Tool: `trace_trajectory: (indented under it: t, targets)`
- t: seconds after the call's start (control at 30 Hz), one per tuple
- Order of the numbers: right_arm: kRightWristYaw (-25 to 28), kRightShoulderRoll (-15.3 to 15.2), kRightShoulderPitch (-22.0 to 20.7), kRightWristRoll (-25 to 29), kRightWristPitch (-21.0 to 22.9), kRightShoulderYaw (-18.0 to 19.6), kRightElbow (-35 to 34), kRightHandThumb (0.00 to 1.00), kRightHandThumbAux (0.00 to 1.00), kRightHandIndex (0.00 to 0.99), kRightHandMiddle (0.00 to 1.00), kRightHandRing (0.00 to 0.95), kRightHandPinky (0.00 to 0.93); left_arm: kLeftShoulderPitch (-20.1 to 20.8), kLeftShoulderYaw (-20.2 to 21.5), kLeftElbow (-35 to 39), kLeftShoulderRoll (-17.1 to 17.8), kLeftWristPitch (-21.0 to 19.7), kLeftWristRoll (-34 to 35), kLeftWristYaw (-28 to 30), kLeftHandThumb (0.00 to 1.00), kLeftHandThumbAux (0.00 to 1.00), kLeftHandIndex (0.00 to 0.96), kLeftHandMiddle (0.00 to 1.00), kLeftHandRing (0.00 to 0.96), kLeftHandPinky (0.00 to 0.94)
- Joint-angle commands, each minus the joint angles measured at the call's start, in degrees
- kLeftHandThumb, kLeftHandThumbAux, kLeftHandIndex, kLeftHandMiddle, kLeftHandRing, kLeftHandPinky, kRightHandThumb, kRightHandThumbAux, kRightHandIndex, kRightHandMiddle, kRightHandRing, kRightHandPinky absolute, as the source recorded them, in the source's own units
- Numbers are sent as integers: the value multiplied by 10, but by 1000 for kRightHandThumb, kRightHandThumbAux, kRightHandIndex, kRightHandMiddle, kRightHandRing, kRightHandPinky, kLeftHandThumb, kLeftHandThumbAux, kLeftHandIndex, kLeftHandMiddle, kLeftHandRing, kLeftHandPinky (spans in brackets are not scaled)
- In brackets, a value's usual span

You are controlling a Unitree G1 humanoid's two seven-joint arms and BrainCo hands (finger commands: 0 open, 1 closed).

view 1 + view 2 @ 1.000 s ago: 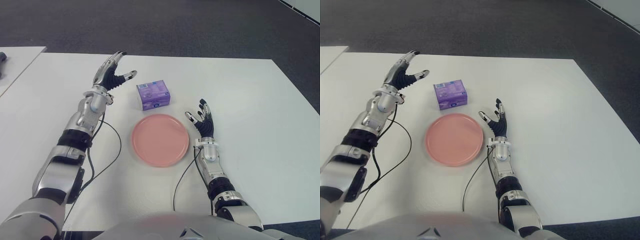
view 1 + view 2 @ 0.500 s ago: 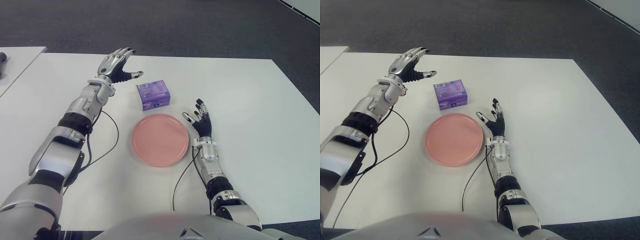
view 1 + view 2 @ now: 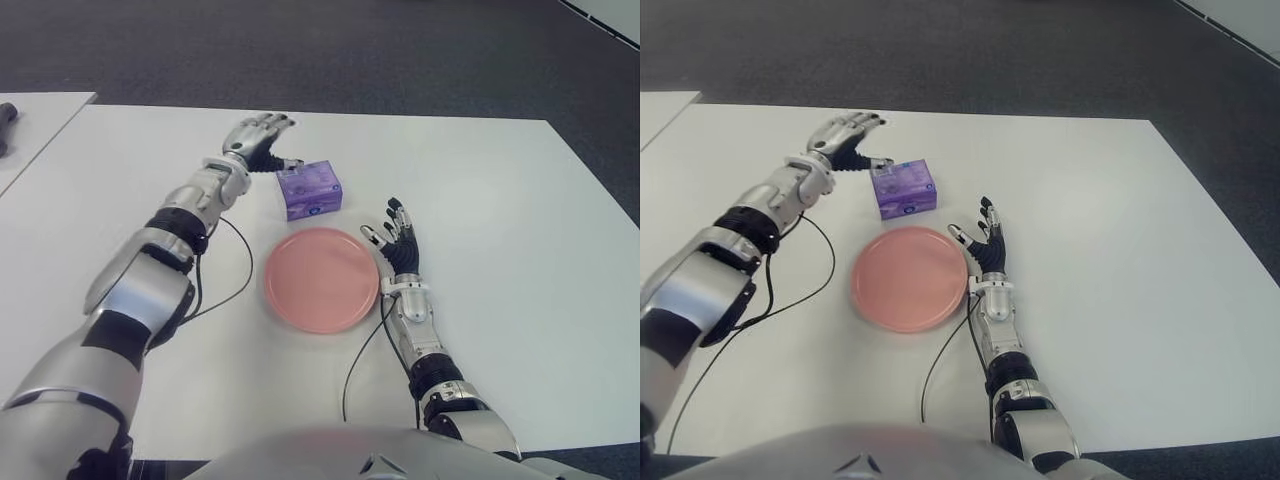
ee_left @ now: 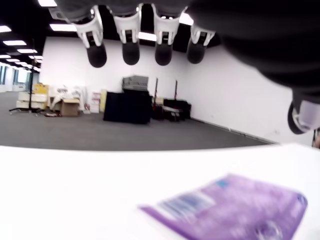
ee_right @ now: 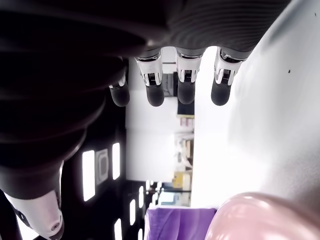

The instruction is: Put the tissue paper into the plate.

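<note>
A purple tissue pack (image 3: 309, 189) lies on the white table (image 3: 500, 200), just beyond the pink plate (image 3: 321, 279). My left hand (image 3: 262, 143) hovers at the pack's far left corner with its fingers spread and nothing held; the thumb tip nearly touches the pack. In the left wrist view the pack (image 4: 235, 207) shows below the spread fingertips (image 4: 131, 53). My right hand (image 3: 395, 240) is open, palm facing left, beside the plate's right rim. The plate holds nothing.
A black cable (image 3: 235, 290) runs across the table from my left arm, left of the plate. Another cable (image 3: 362, 355) trails from my right wrist toward the front edge. A second white table (image 3: 30, 125) stands at the far left.
My left hand has swung right and down, from left of the pack to right beside its far corner. The right hand has barely moved.
</note>
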State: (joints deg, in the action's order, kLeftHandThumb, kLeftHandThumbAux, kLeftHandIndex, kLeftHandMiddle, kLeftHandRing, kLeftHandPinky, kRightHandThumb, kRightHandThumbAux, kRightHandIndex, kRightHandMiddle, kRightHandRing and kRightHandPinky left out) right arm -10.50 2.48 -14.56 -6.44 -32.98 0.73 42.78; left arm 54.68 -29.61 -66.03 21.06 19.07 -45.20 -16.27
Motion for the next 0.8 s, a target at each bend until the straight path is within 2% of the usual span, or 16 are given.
trace_trajectory:
  t: [0.03,0.33,0.8]
  targets:
    - [-2,5,18,-1,18,-3,22,91,663,0,0,0,0,10,-21,-25,-8,10,-14,-14,79,315,0,0,0,0]
    - [4,6,18,6,23,0,25,86,687,0,0,0,1,12,-41,-40,-27,18,-16,-36,69,325,0,0,0,0]
    - [-1,8,16,9,17,8,39,92,696,0,0,0,0,9,-43,-53,-41,38,-6,-43,77,336,0,0,0,0]
